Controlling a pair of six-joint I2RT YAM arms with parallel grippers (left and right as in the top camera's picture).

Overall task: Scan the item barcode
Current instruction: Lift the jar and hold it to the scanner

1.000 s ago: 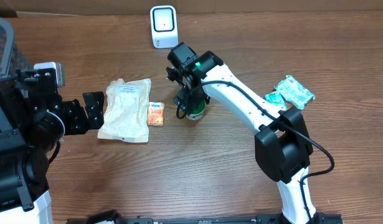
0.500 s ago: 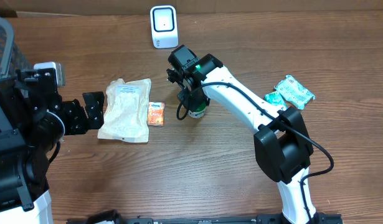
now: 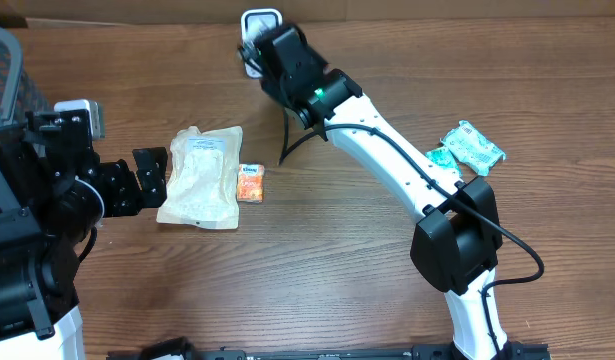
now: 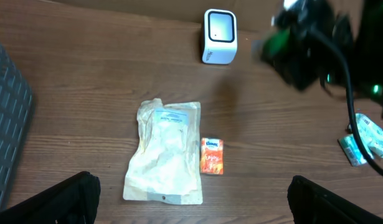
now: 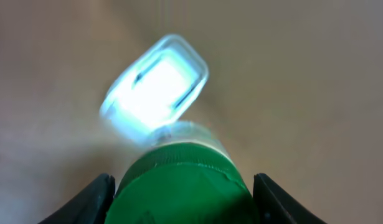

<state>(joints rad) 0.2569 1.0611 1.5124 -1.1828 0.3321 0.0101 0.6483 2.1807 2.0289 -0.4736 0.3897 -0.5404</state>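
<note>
Right gripper (image 5: pixel 184 196) pinches one round green-capped container (image 5: pixel 182 174) (body hidden); one glowing white box scanner (image 5: pixel 155 84), blurred, just ahead. Left gripper (image 4: pixel 191 193) spread.

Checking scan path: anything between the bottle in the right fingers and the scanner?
Nothing visible. In the right wrist view the bottle points at the scanner with only bare table between them. The pouch and packet lie off to the side, clear of that path.

The jaws grip a green-capped bottle (image 5: pixel 182 180) before the blurred, glowing scanner (image 5: pixel 155 84).
</note>
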